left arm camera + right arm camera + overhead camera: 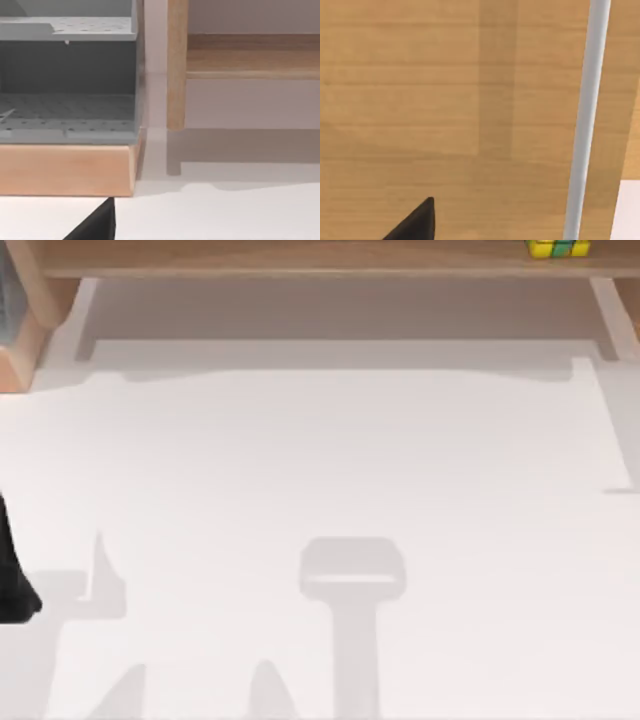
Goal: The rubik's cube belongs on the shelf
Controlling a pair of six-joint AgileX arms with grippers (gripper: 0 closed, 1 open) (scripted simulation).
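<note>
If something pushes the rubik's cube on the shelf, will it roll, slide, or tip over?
The rubik's cube has flat faces and looks blocky, so it would probably slide rather than roll. It seems rigid, a small block of coloured squares, so a push should not bend it. It sits near the front edge of the shelf, toward the table's right side, so a forward push might drop it off.

The rubik's cube (560, 248), yellow with green and blue squares, is sitting on the shelf (300, 260) near its right end. The light-brown wooden shelf is running along the bench's far edge.
</note>
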